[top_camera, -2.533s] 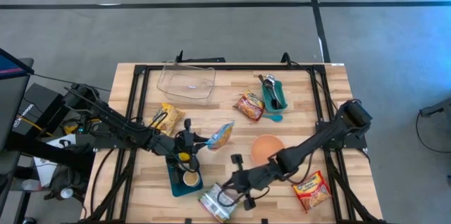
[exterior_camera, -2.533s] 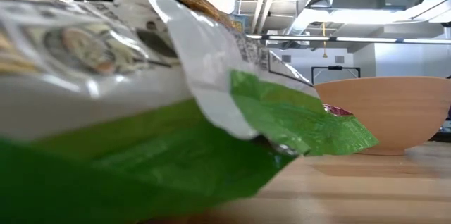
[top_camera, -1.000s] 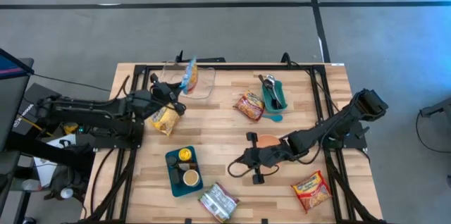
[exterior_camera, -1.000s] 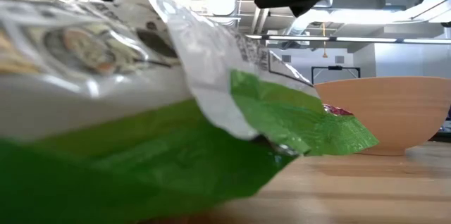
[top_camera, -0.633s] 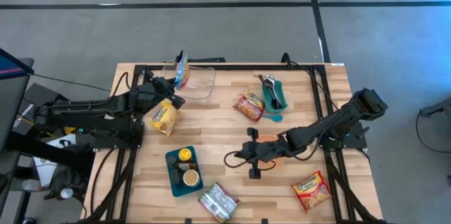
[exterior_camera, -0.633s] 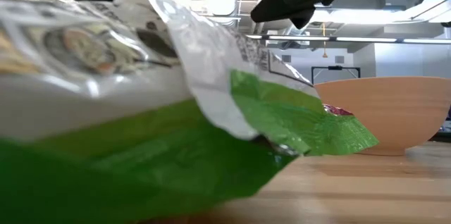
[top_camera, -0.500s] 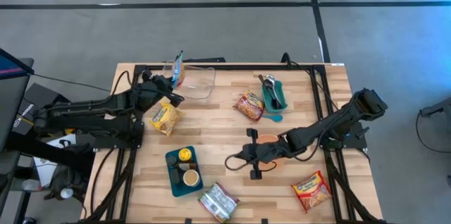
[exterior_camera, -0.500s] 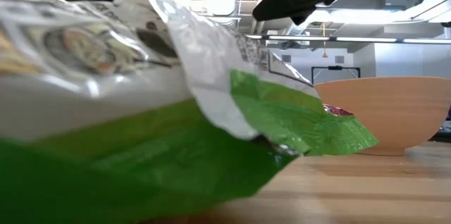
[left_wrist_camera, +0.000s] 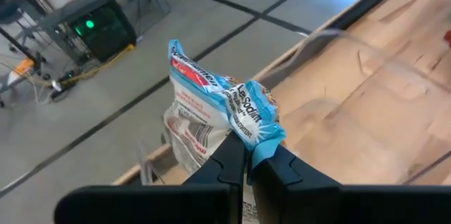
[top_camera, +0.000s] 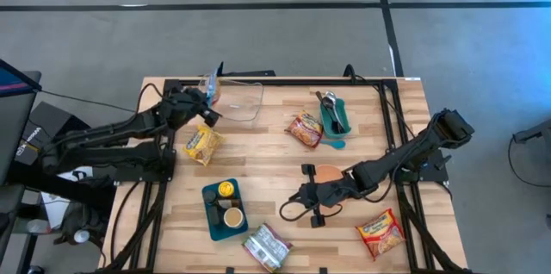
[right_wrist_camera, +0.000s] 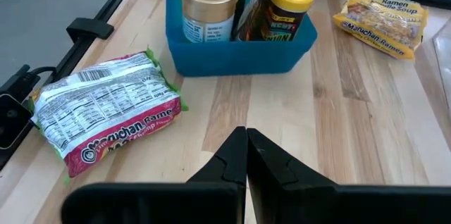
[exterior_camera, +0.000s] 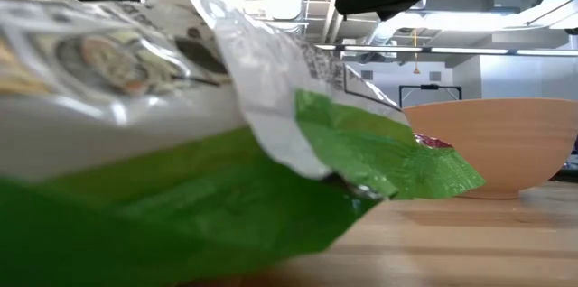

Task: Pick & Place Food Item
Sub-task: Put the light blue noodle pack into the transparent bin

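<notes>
The left gripper (left_wrist_camera: 245, 168) pinches a crinkled blue-and-white foil packet (left_wrist_camera: 215, 115) by its edge, holding it over the near-left corner of the clear plastic tub (top_camera: 232, 99) at the table's (top_camera: 275, 158) back left. The right gripper (right_wrist_camera: 246, 155), its 2 fingers pressed together and empty, hovers over bare wood planks near the blue bin (right_wrist_camera: 236, 37) and a glossy green-edged ramen pack (right_wrist_camera: 106, 111).

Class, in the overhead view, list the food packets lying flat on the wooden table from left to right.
Yellow ramen packet → green-edged ramen packet → red snack packet → red-and-yellow ramen packet.
</notes>
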Tool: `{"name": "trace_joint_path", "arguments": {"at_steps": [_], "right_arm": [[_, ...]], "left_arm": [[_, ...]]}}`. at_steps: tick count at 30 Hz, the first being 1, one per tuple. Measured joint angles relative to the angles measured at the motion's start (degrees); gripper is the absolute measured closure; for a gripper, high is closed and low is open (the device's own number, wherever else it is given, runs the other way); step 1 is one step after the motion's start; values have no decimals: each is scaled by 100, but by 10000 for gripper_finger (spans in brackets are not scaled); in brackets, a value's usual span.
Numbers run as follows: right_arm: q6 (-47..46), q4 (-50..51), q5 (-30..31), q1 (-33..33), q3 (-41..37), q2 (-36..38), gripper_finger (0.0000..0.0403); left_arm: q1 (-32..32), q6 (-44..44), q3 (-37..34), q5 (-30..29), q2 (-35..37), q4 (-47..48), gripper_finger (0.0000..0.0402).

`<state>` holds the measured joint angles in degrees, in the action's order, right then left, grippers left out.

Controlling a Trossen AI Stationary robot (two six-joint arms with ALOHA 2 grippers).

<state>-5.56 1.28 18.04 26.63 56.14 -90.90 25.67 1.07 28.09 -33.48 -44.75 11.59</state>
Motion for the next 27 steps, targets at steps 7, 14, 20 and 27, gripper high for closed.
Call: {"name": "trace_joint_path", "arguments": {"at_steps": [7, 14, 20, 27], "right_arm": [[-90, 0, 1, -1, 0, 1, 403], [-90, 0, 1, -1, 0, 1, 403], [-90, -2, 1, -1, 0, 1, 403], [-90, -2, 1, -1, 0, 1, 403]], "left_arm": [[495, 14, -526, 231, 2, -627, 397], [1093, 13, -820, 1015, 2, -1013, 397], [1378, 15, -1044, 1152, 2, -1250, 396], [1601, 14, -1158, 1432, 2, -1307, 396]]}}
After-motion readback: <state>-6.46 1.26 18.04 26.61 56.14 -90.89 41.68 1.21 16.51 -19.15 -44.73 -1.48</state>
